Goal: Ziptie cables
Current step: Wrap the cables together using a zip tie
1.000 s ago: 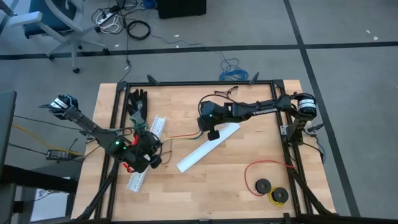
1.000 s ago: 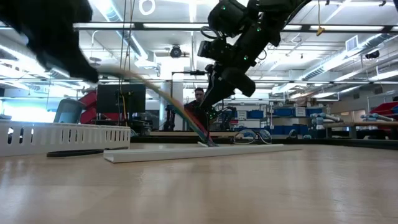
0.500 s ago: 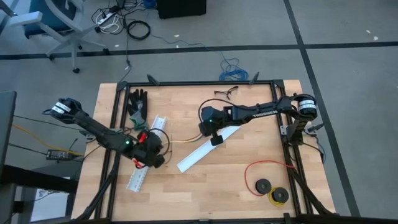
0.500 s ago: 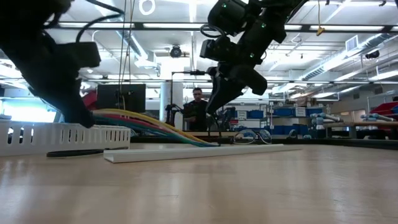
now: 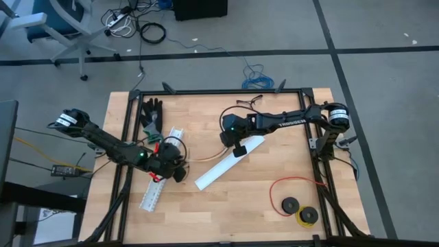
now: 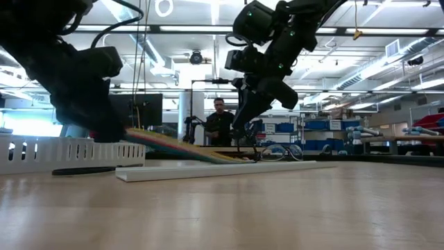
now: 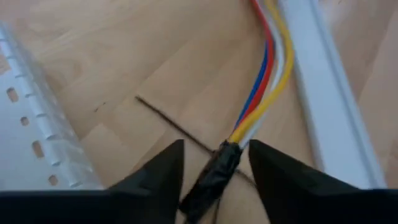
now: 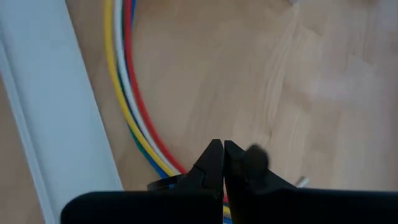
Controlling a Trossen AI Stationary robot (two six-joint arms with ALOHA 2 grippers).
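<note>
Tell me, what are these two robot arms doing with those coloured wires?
They are handling a bundle of cables lying on the wooden table. The left claw stands open around the bundle's dark taped end, not gripping it. The right claw is shut and low over the table, right beside the other stretch of the wires. A white plastic channel lies alongside.

Evenly lit from overhead, with some glare on the bench (image 5: 274,165).
Soft, short shadows under both arms from above; bright ceiling strip lights (image 6: 132,17) and a ring lamp (image 6: 164,7) flaring in the low view, rendering the near arm (image 6: 62,62) a blurred black silhouette; close wrist views slightly soft, dark fingers (image 7: 155,177) out of focus.
</note>
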